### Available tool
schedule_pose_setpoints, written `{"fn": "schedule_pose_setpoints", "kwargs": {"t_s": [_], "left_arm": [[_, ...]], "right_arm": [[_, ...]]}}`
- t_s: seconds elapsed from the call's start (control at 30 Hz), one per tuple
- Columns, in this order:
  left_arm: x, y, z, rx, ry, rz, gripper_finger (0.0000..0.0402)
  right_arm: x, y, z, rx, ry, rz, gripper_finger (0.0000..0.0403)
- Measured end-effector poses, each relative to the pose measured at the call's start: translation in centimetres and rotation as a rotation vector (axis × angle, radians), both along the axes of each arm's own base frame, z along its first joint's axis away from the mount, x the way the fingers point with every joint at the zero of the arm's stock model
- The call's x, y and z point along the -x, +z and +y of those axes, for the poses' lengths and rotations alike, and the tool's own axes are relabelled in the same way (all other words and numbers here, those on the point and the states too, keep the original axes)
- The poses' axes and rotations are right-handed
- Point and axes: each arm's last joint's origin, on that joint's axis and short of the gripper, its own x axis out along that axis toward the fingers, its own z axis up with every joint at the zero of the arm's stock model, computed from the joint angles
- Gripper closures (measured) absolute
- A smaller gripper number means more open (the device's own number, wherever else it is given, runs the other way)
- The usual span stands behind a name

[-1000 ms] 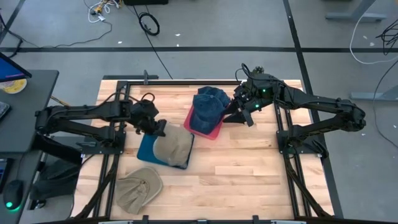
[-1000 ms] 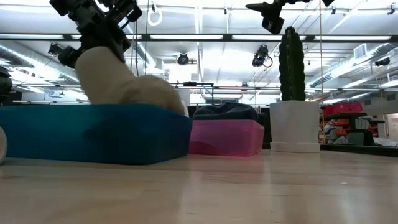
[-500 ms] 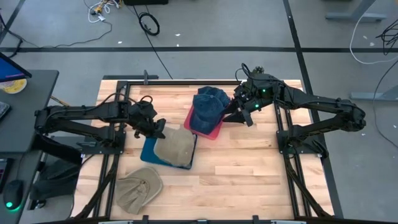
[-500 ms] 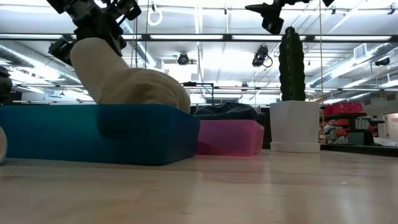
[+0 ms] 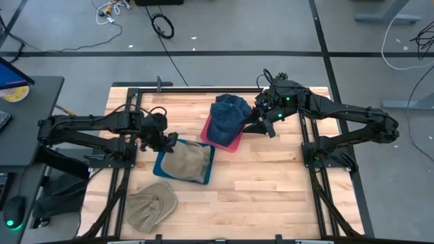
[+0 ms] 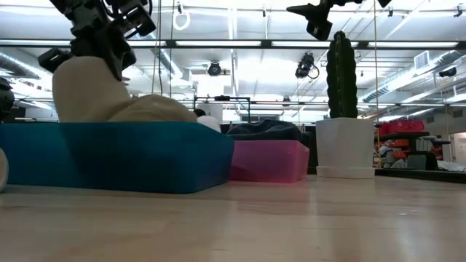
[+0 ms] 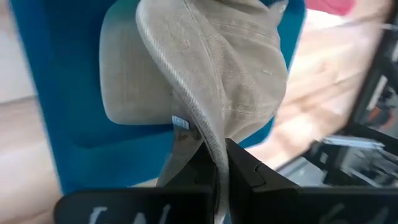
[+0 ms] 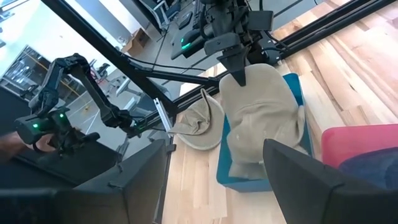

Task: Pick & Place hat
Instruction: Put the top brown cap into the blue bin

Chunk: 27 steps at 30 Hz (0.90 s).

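Lying in the blue bin (image 5: 161,165), the tan hat (image 5: 186,161) fills most of it, with one edge lifted at the bin's left end where the left gripper (image 5: 163,139) is clamped on the fabric. The left wrist view shows that fold of cloth pinched between the two dark fingers (image 7: 239,168), the rest of the hat draped over the blue floor of the bin. Just beside the blue bin, toward the table's far side, a pink bin (image 5: 230,144) carries a denim hat (image 5: 226,115). The right gripper (image 5: 260,126) hovers next to the pink bin, its fingers spread apart and empty. Another tan hat (image 5: 150,205) lies on the wooden table (image 5: 271,183) near the front edge.
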Motion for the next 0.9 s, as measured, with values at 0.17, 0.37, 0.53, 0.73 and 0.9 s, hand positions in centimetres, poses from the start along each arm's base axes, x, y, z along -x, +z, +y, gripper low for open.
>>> {"fn": "schedule_pose_setpoints", "kwargs": {"t_s": [0.17,0.37,0.53,0.73,0.9], "left_arm": [[0.1,-0.1,0.2,-0.099,-0.017,0.011,0.0390],[-0.3,-0.6,0.3,-0.172,-0.086,0.024,0.0390],[-1.4,-1.4,0.4,-0.198,-0.137,0.048,0.0391],[-3.3,-1.6,0.7,-0.255,-0.167,-0.054,0.0391],[-4.3,-1.6,0.8,-0.277,-0.164,-0.119,0.0391]], "right_arm": [[0.0,0.0,0.0,0.003,-0.008,0.001,0.0134],[0.0,0.0,0.0,0.005,-0.014,0.001,0.0134],[0.0,0.0,0.0,0.004,-0.014,0.002,0.0134],[0.0,0.0,0.0,0.001,-0.016,-0.001,0.0134],[0.0,0.0,0.0,-0.002,-0.017,-0.002,0.0134]]}}
